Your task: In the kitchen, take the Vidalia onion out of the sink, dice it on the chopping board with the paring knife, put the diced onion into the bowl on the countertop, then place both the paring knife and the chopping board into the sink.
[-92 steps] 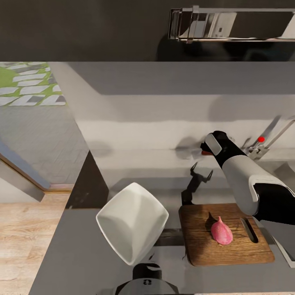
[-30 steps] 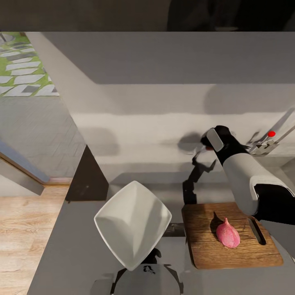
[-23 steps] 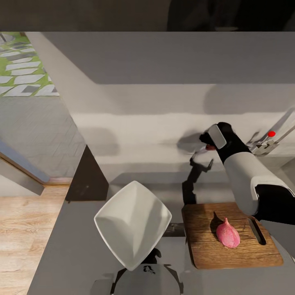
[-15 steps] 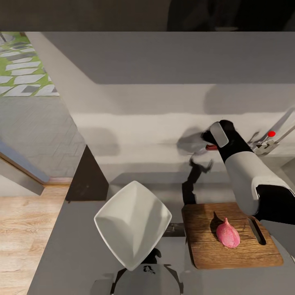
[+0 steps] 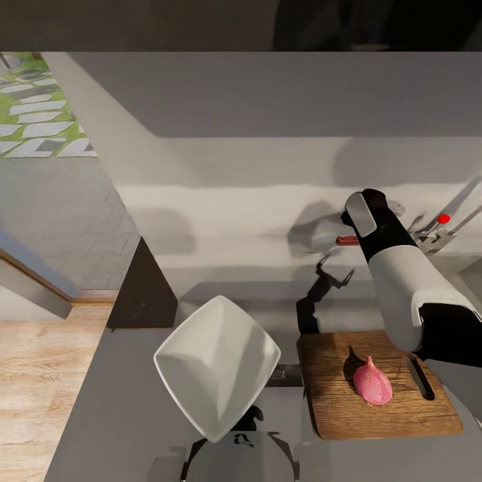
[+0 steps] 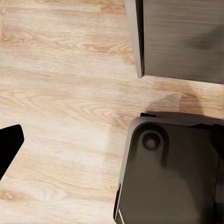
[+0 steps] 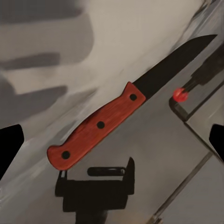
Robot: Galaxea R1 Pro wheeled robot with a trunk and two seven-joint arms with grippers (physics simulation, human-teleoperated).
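Note:
The paring knife [image 7: 95, 128] lies flat on the dark grey countertop [image 5: 120, 402], with its reddish-brown handle and dark blade in full sight. My right gripper [image 7: 112, 142] hangs open just above it, one black fingertip at each side of the right wrist view and nothing between them. In the head view the right gripper [image 5: 351, 231] is at the back of the counter, the knife's handle [image 5: 347, 239] peeking out beside it. The pinkish Vidalia onion [image 5: 373, 385] rests whole on the chopping board [image 5: 335, 402]. The white bowl [image 5: 217, 365] stands left of the board. One left fingertip [image 6: 9, 144] shows over the floor.
The chrome faucet with its red dot [image 5: 442, 218] rises at the right, beside the sink's steel rim [image 7: 198, 119]. A pale wall backs the counter. In the left wrist view the robot's dark base [image 6: 168, 172] sits on pale wood floor [image 6: 60, 93] by a cabinet corner.
The head camera tilted down early on. Over the last second my right gripper drew up and slightly right off the knife, whose handle now shows more; the knife stays on the counter.

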